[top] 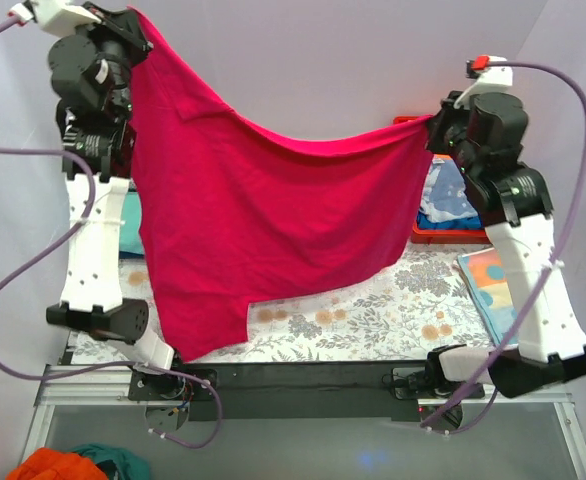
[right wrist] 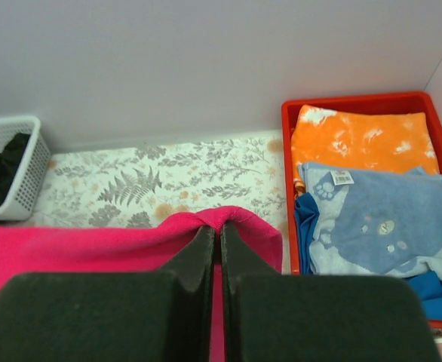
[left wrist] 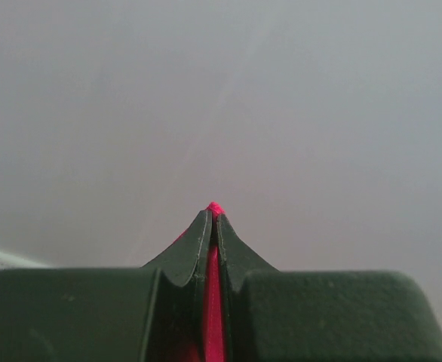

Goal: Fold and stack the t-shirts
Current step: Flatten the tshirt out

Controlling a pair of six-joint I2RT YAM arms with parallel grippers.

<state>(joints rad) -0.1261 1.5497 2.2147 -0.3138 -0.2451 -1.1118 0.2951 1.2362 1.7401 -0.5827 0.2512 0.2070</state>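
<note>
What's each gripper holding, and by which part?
The red t-shirt: left gripper and right gripper each pinch one end of its upper edge.

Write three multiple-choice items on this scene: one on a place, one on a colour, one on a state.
1. Where on the table does the red tray stand?
A. far left
B. far right
C. near middle

2. What colour is the t-shirt held up in the air?
A. teal
B. black
C. crimson

3. How are the left tool and the right tool?
A. both shut on the t-shirt
B. both open
C. one open, one shut

Key:
1 B, the top view and the right wrist view both show it at the far right.
2 C, the cloth is crimson in every view.
3 A, each wrist view shows crimson cloth pinched in a closed tool.
</note>
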